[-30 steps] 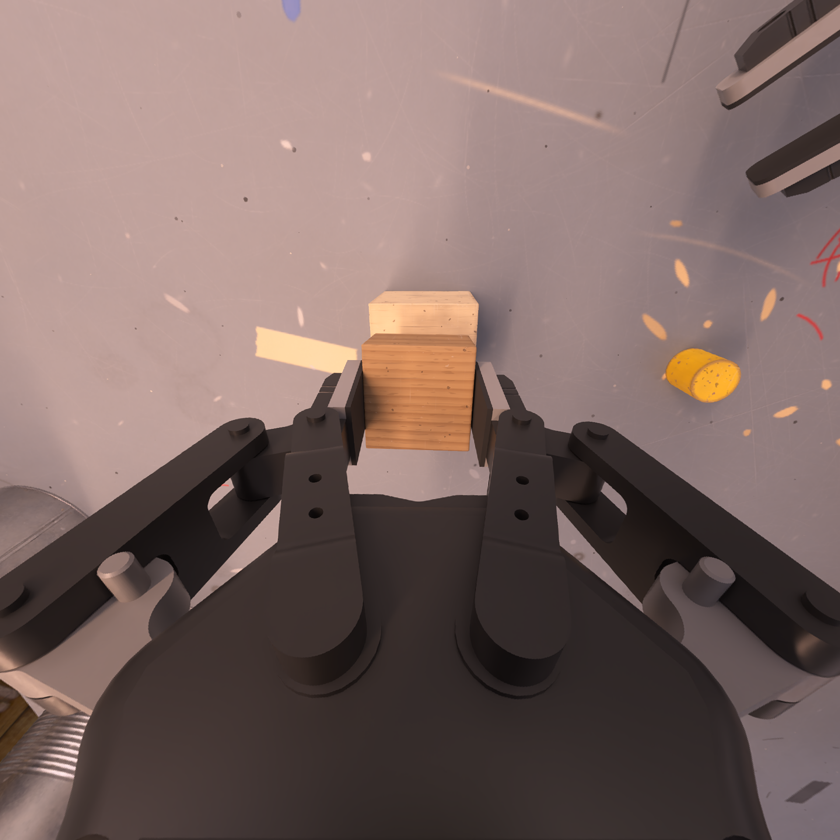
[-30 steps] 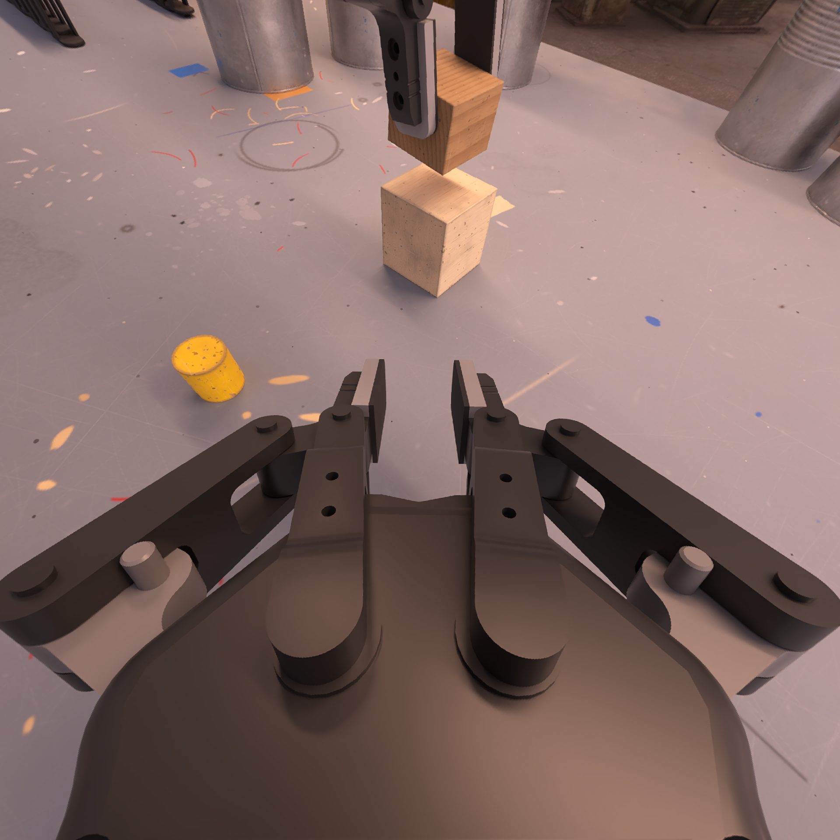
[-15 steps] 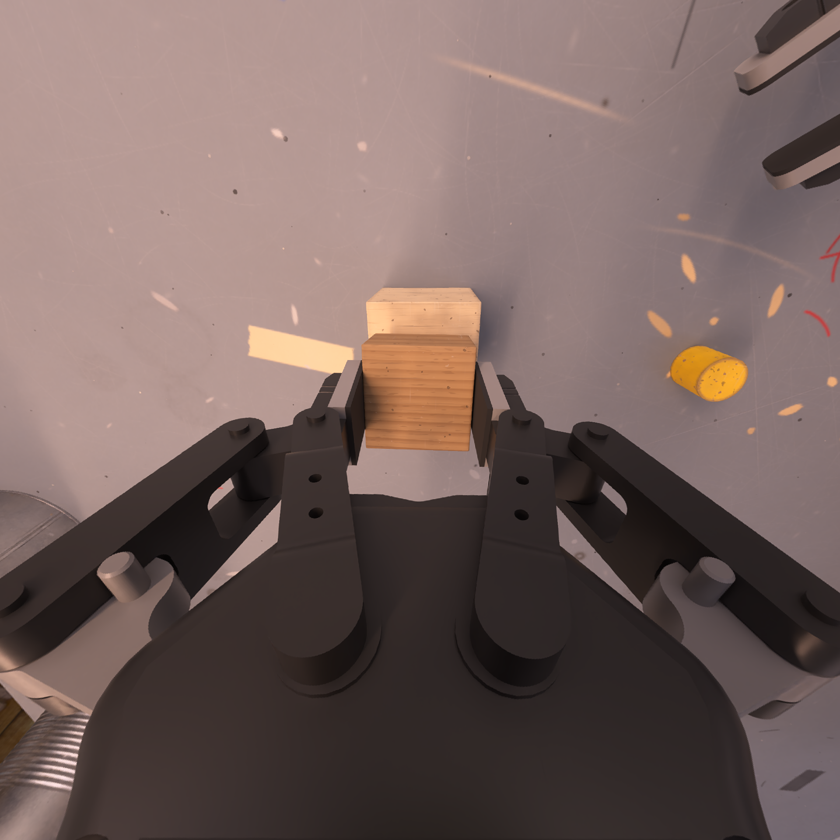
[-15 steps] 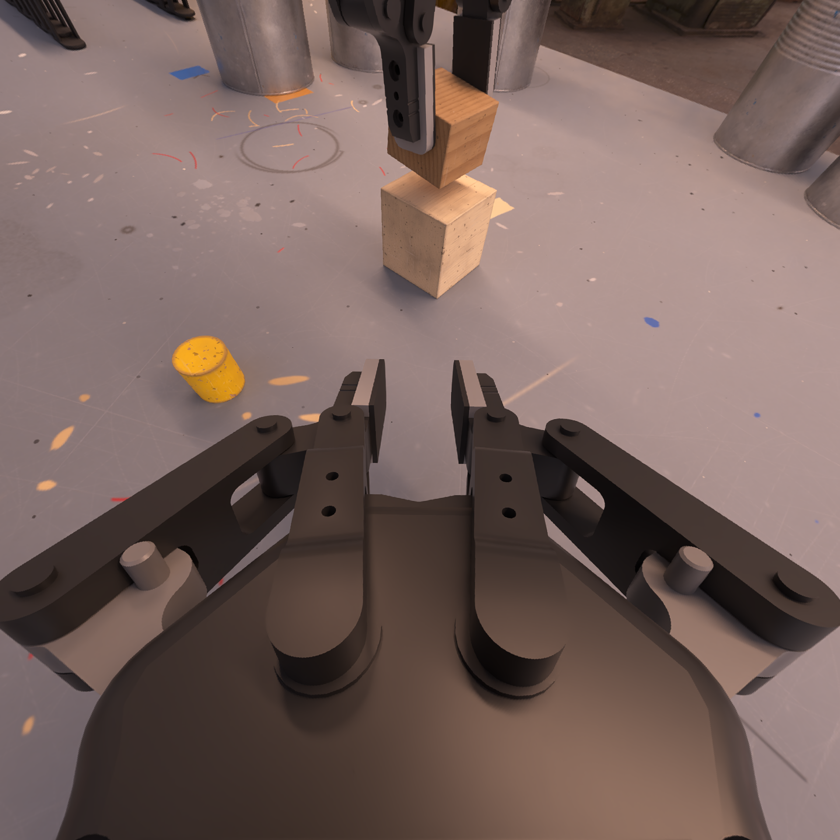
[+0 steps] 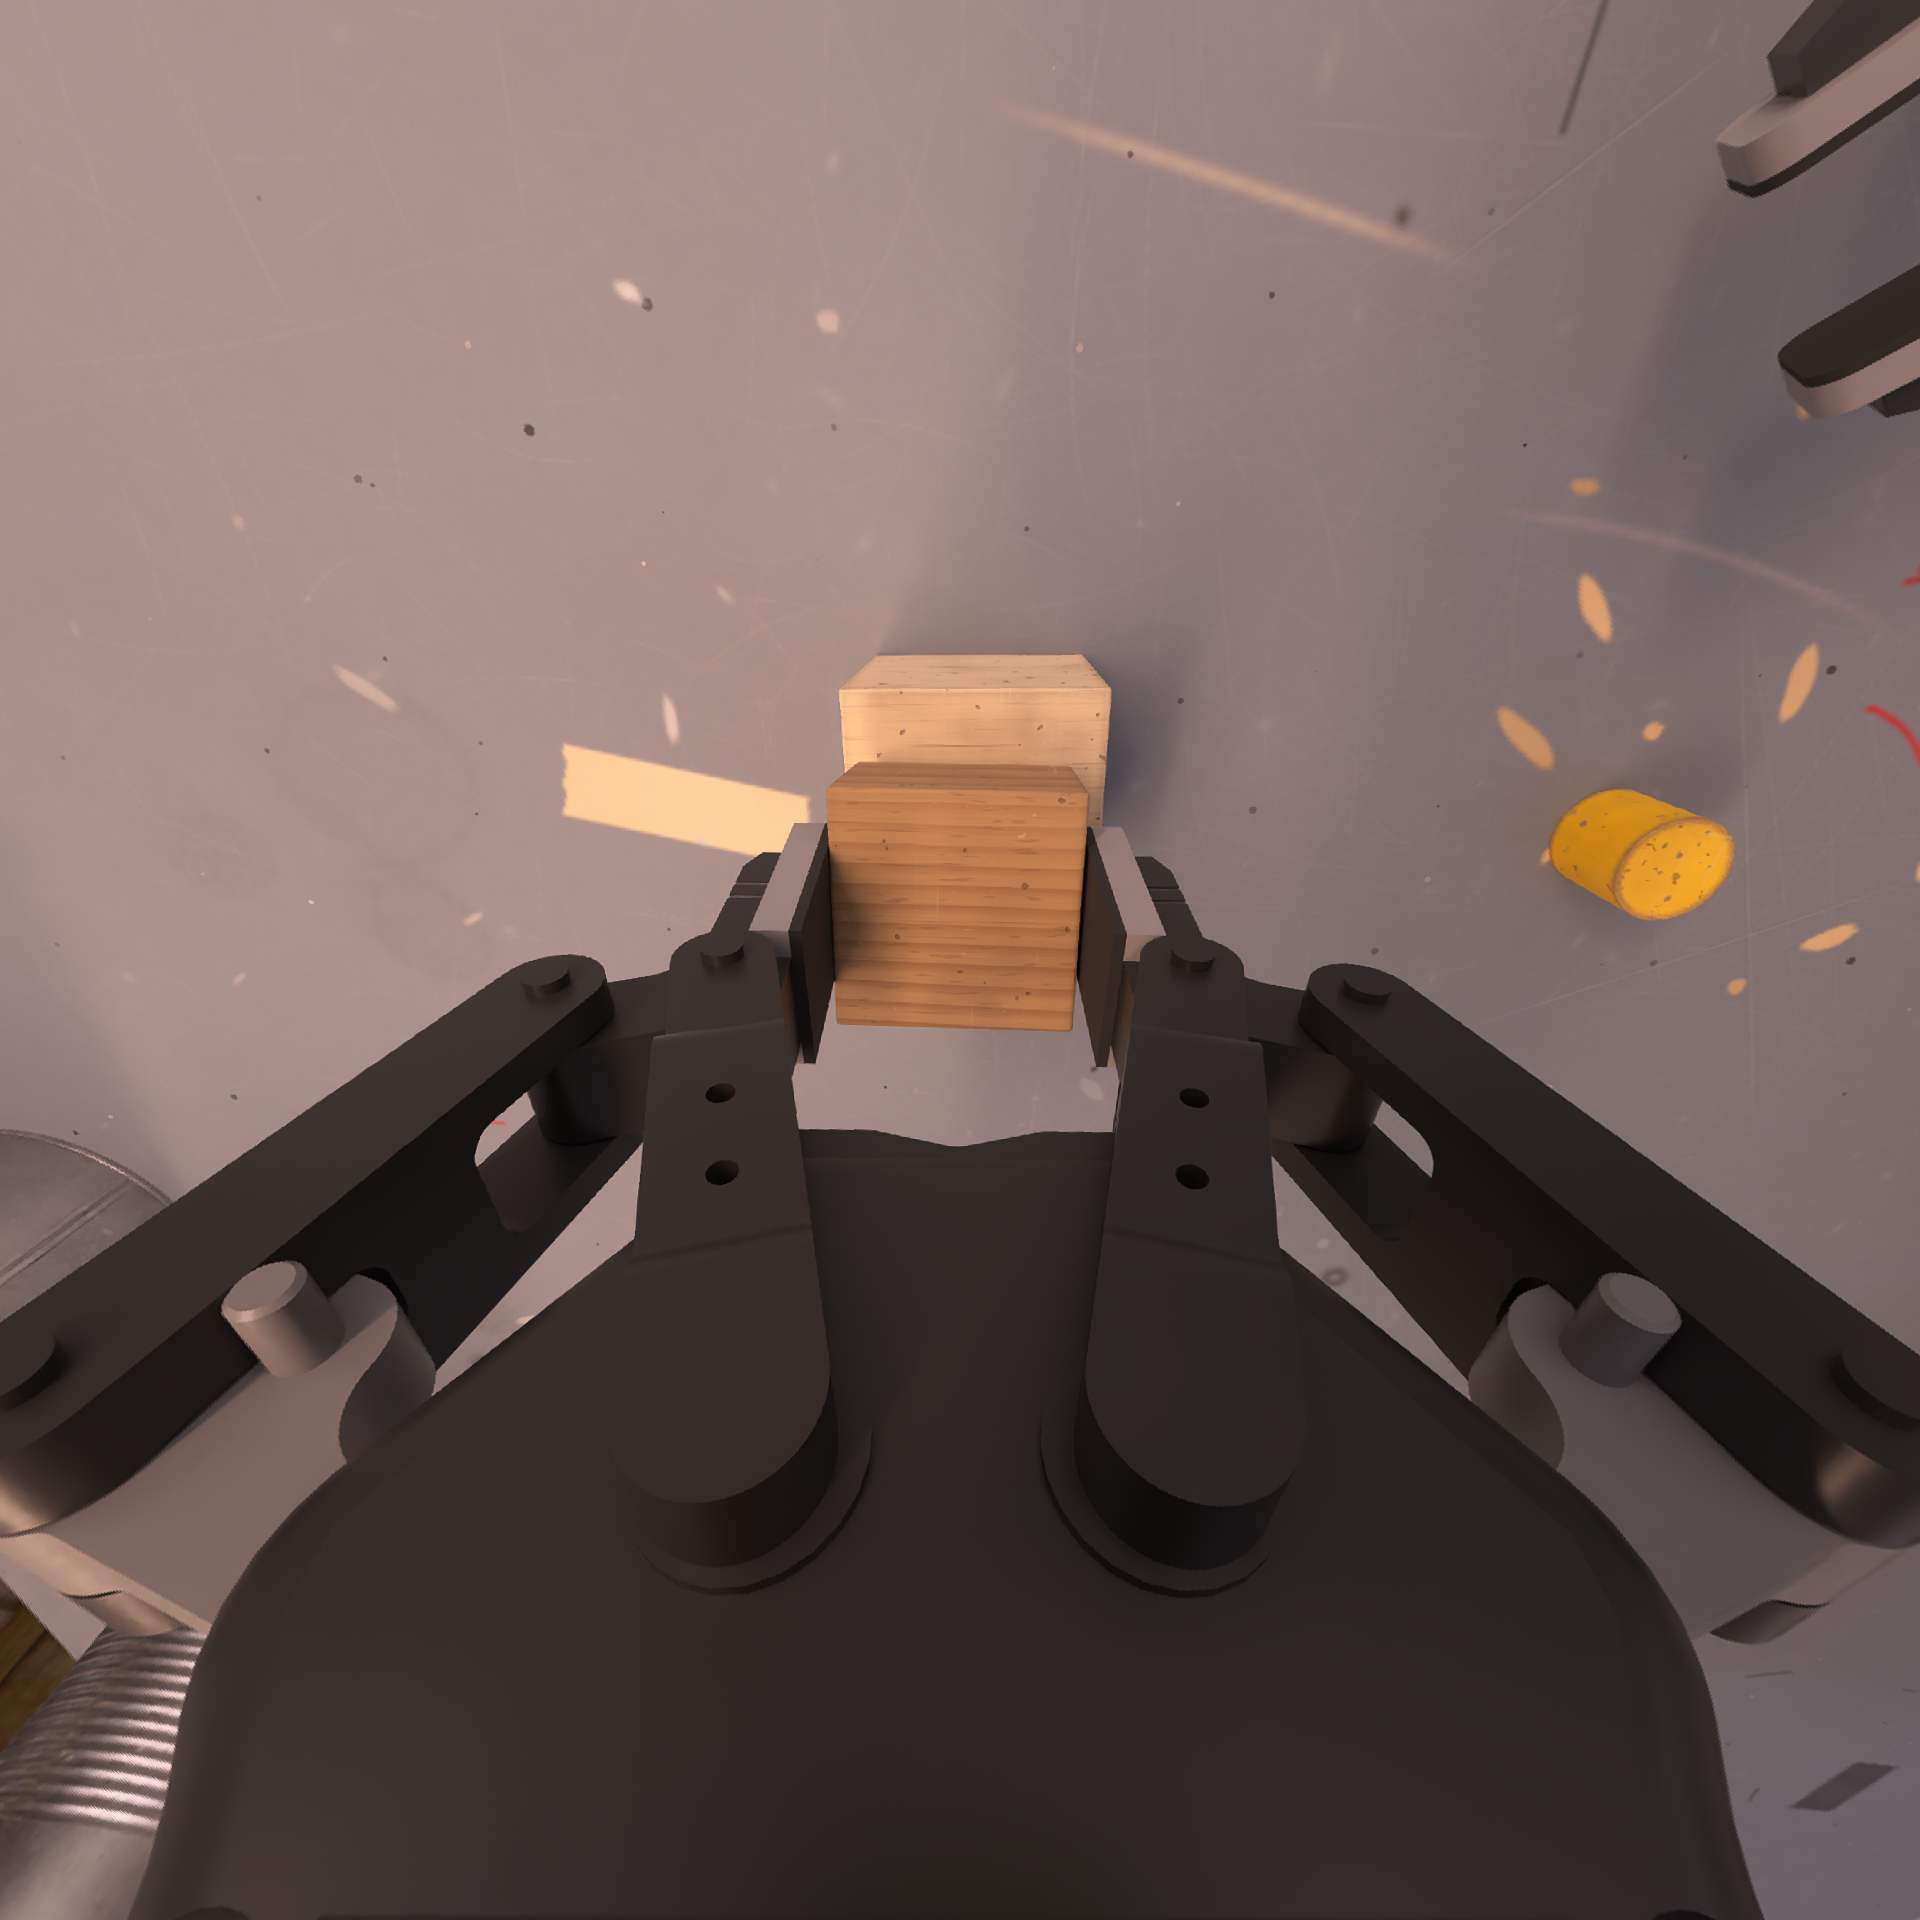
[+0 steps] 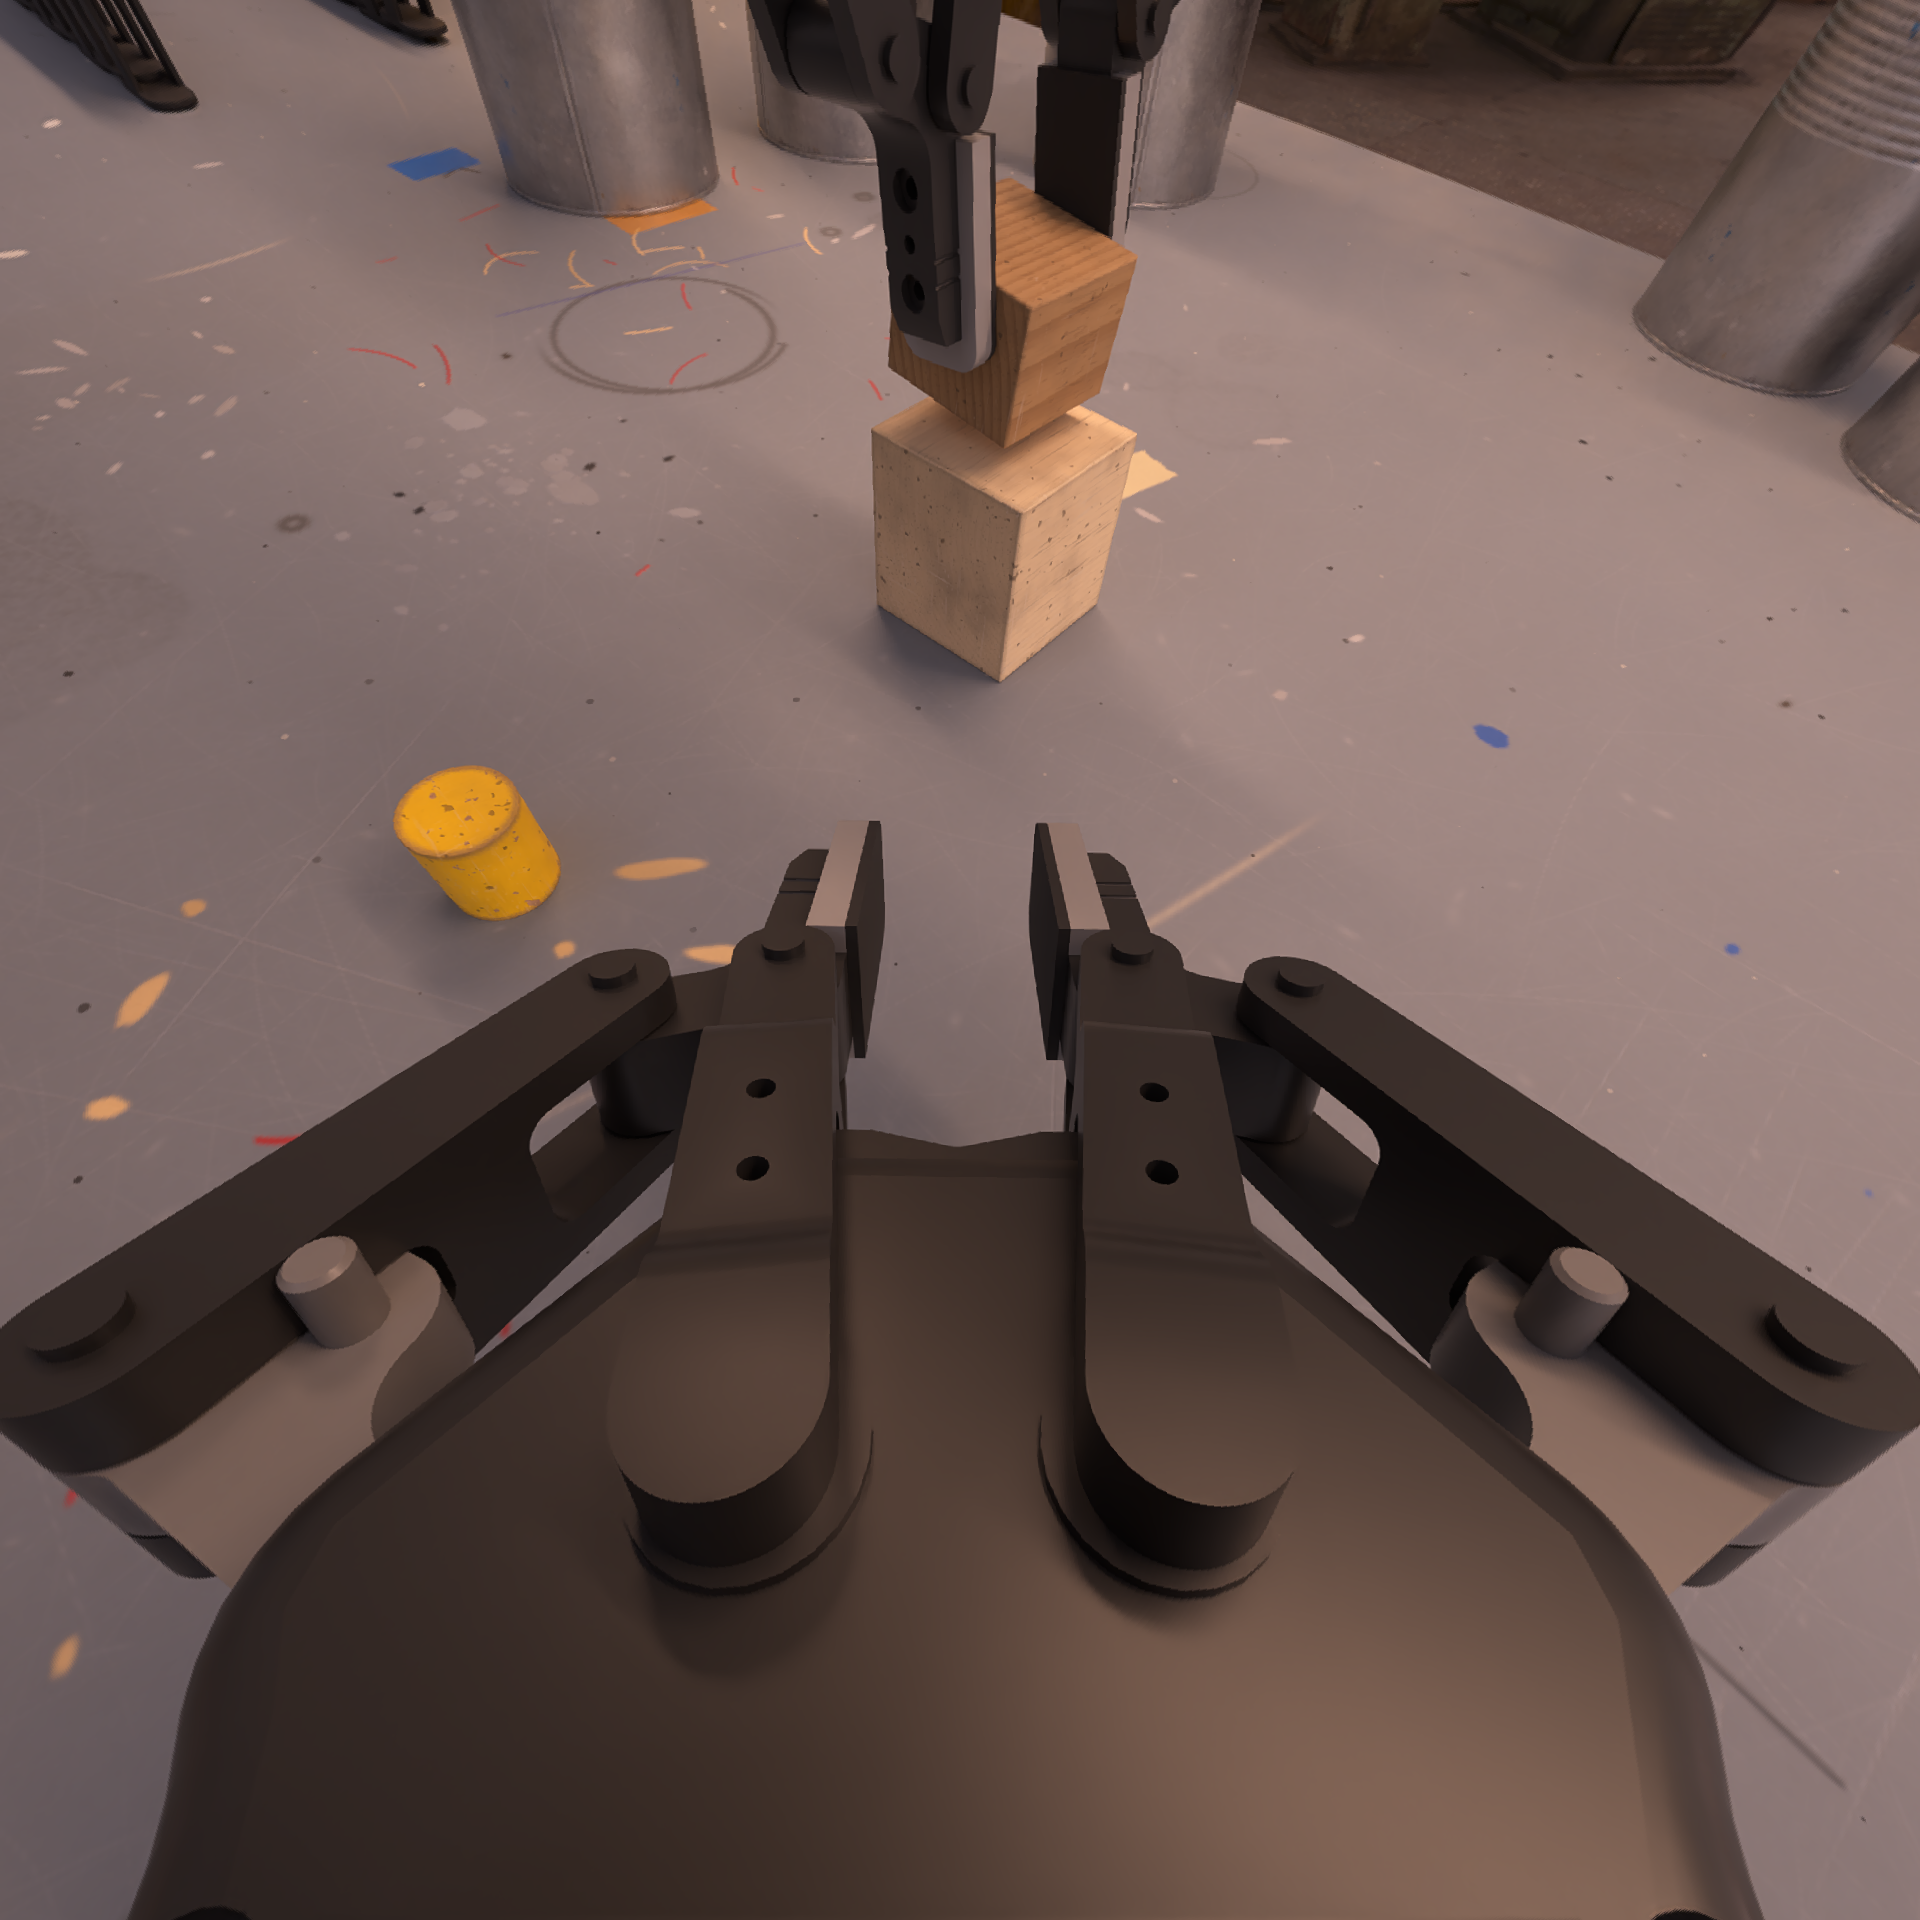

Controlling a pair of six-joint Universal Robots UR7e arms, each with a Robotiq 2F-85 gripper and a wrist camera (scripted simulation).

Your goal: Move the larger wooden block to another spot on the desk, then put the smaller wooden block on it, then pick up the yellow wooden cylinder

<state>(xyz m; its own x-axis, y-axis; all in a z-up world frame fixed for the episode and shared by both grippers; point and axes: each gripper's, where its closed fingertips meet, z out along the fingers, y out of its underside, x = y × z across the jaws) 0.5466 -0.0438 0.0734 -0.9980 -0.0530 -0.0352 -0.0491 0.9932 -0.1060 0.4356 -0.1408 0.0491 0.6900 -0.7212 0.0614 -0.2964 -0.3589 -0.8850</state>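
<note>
My left gripper (image 5: pixel 956 914) is shut on the smaller brown wooden block (image 5: pixel 954 899). It holds the block right over the larger pale wooden block (image 5: pixel 977 712), which stands on the grey desk. In the right wrist view the brown block (image 6: pixel 1049 312) sits at or just above the pale block's (image 6: pixel 992 540) top face; I cannot tell if they touch. The yellow wooden cylinder (image 6: pixel 478 842) stands upright on the desk, left of my right gripper (image 6: pixel 956 904), which is open and empty. The cylinder also shows in the left wrist view (image 5: pixel 1642 854).
Several metal cans (image 6: pixel 592 104) stand at the desk's far side, with more at the right (image 6: pixel 1787 239). A dark rack (image 6: pixel 114 52) is at the far left. Paint flecks and a strip of pale tape (image 5: pixel 675 795) mark the desk.
My left gripper has come down with the brown block, closing the gap to the pale block's top. My right gripper has not moved.
</note>
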